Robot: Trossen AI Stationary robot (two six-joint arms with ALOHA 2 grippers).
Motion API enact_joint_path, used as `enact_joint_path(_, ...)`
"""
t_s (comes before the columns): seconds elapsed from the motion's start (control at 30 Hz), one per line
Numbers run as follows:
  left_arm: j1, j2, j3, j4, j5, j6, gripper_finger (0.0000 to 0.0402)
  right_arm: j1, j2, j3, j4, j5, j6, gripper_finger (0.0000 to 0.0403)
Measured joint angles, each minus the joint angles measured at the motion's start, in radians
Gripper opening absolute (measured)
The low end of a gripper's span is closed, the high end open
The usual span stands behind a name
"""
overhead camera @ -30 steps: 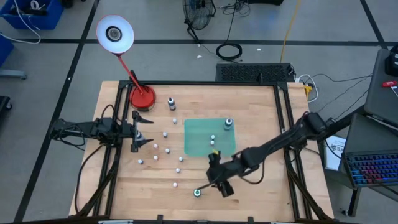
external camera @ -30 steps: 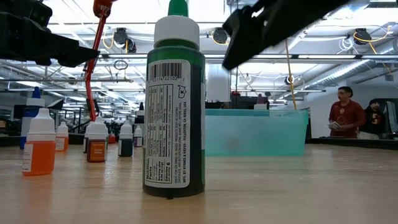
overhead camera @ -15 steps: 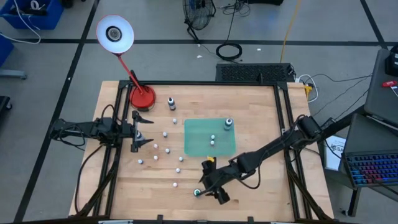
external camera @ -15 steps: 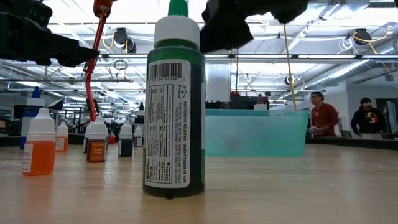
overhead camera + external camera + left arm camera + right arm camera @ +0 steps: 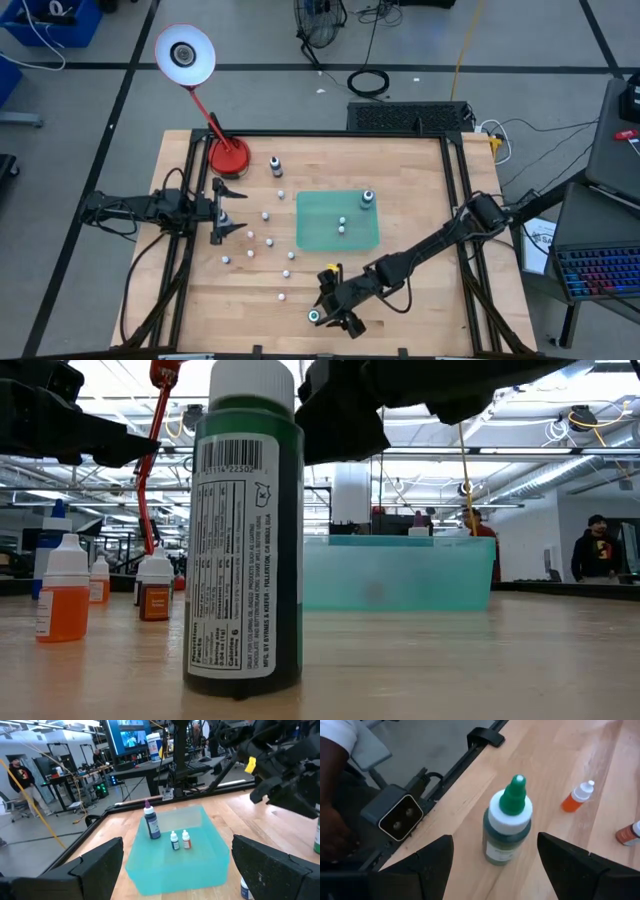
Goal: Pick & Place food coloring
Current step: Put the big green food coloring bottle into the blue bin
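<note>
We are hovering our right gripper, jaws spread and holding nothing, over the green food coloring bottle standing upright near the table's front edge (lining up a grasp, we judge). It is sitting between and just ahead of the fingers. Our left gripper is waiting open by the lamp base.

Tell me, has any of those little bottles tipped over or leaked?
Nothing stands out. The green bottle stands upright with its cap on, between the open fingers of the right claw. The small bottles in the teal tray are upright too, and the table shows no spill.
</note>
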Motion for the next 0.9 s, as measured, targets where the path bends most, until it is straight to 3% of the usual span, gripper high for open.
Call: enact_joint_path(0.9,0.0,0.0,0.0,-0.004,0.0,0.0,0.0365,0.002,0.05,0.0,0.174,0.016,-0.051,0.0275)
